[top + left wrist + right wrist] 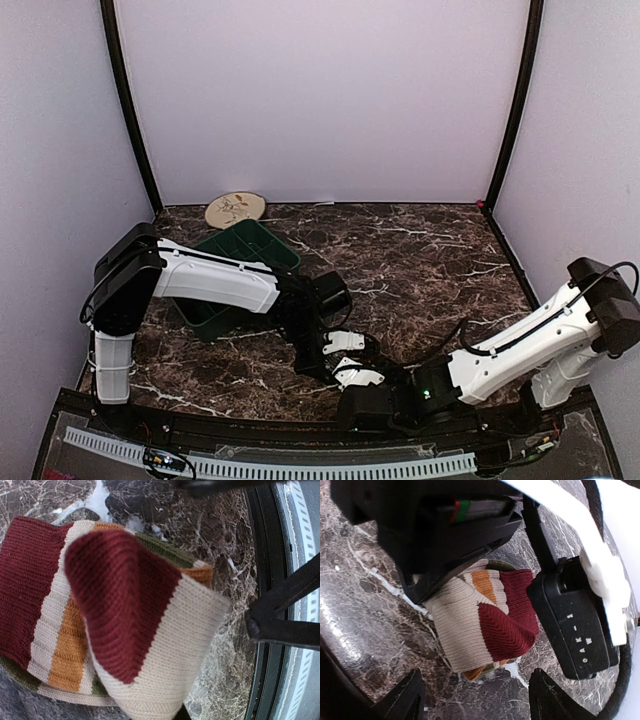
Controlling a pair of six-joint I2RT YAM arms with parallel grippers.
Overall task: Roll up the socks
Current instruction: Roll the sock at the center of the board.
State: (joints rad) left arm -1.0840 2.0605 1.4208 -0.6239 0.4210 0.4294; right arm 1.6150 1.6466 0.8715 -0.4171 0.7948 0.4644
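I see my left gripper [440,580] pinching the folded striped sock [480,625] shut — it lies just ahead of my right gripper [477,695], centred between its spread fingers [405,697].

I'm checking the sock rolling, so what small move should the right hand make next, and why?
Probably ease the right hand forward and close it around the striped sock. The sock lies folded over on the marble table, the shut left hand seems to pinch its cream end, and the open right hand sits just short of it.
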